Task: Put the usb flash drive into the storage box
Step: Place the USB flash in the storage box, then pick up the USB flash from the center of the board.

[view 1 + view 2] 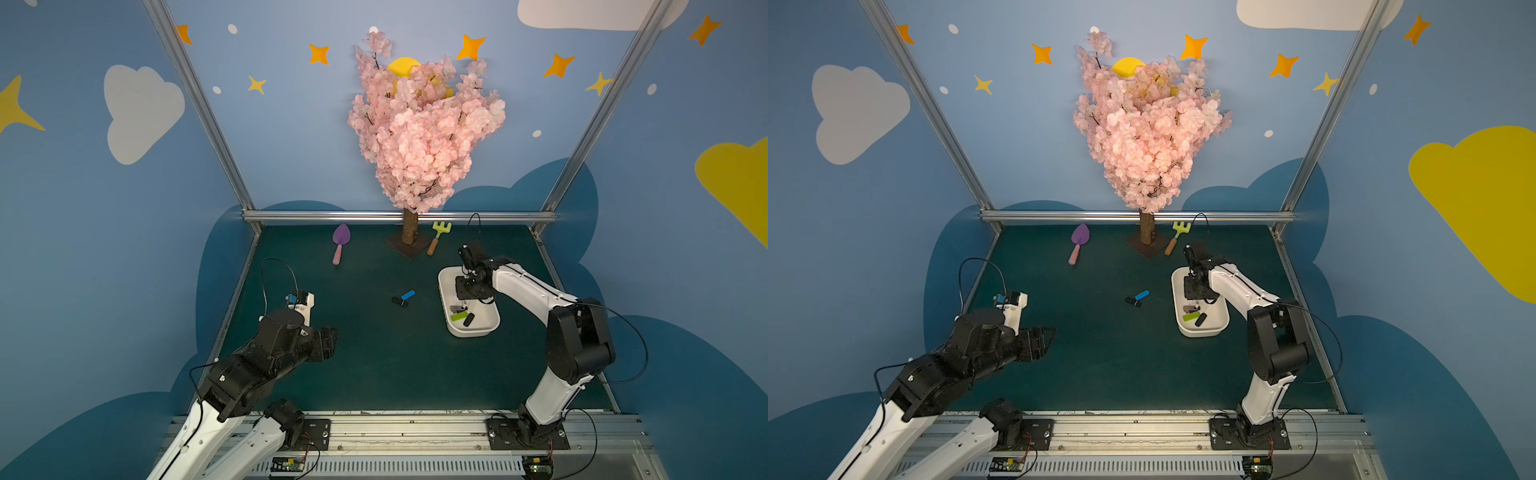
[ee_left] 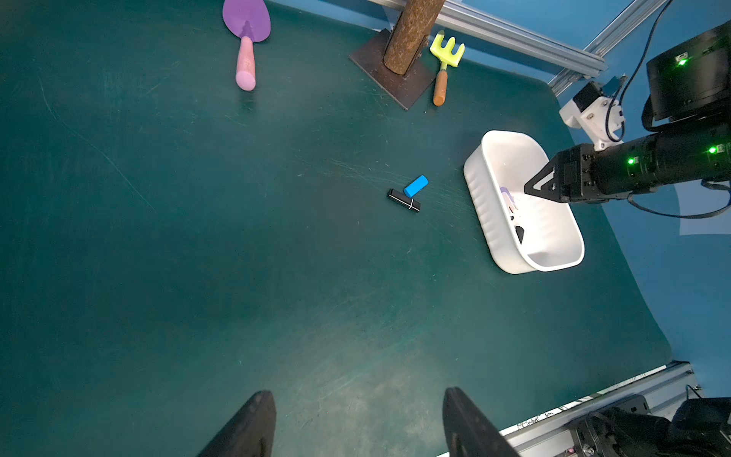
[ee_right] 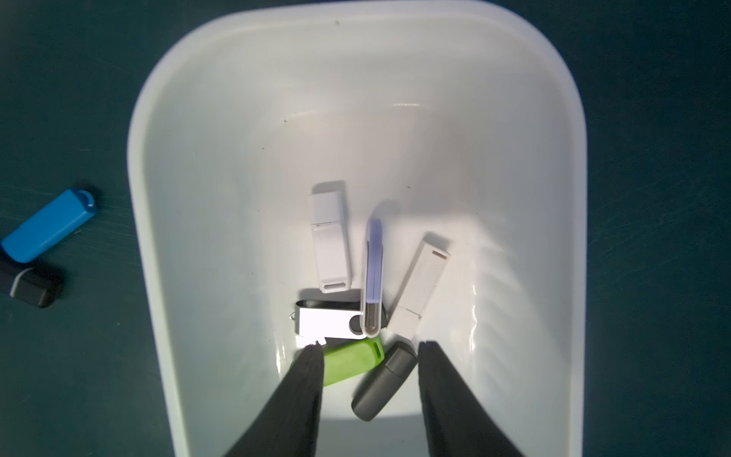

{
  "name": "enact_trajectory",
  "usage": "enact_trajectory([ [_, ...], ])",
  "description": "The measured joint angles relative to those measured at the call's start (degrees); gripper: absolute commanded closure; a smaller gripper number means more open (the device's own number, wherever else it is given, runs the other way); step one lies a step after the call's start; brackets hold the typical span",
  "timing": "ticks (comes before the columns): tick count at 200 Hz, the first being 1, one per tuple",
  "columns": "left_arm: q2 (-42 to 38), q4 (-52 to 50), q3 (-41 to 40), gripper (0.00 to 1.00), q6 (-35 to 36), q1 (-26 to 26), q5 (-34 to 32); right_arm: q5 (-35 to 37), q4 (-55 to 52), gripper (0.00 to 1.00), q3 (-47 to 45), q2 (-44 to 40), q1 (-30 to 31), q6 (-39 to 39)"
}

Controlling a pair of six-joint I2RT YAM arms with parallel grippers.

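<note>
My right pincer (image 3: 370, 346) points down into the storage box (image 3: 237, 118). Its two dark fingers (image 3: 300, 395) stand partly apart, and I see nothing pinched between them. Through the gap I look straight down at the drives lying on the box floor.

I count six in there, bunched at the end of the box nearer the arms. A green flash drive (image 3: 352, 362) and a grey flash drive (image 3: 381, 385) lie side by side under the fingertips. Just past them is a silver swivel drive (image 3: 328, 320), with a lavender drive (image 3: 374, 269) lying across one end of it. A white capped drive (image 3: 330, 237) and a slim white drive (image 3: 419, 285) flank the lavender one. I cannot tell whether the fingertips touch any of them.

In both top views the box sits on the right side of the green mat (image 1: 374, 365). Two drives are outside it, near the middle of the mat and a little to the box's left. These are a blue flash drive (image 1: 408, 295) and a black flash drive (image 1: 399, 301), which lie at an angle and seem to touch at one end.

My left pincer (image 2: 358, 392) hangs over the left side of the mat, well apart from those two. Its jaws are spread wide and hold nothing.
</note>
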Motion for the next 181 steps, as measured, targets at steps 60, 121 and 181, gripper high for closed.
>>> enact_trajectory([
  [60, 6.29, 1.55, -0.28, 0.33, -2.60, -1.84, 0.39, -4.66, 9.75, 0.57, -15.26, -21.59, 2.45, 1.07],
  [121, 37.48, 12.44, 10.19, 0.44, -0.57, -9.55, 1.81, -0.76, 20.06, 0.56, -28.94, -34.29, 3.34, 5.90],
  [181, 75.80, 15.43, 38.16, 0.45, 12.98, -7.93, 10.16, 6.51, 24.35, 0.56, -32.02, -36.15, 3.02, 9.20],
])
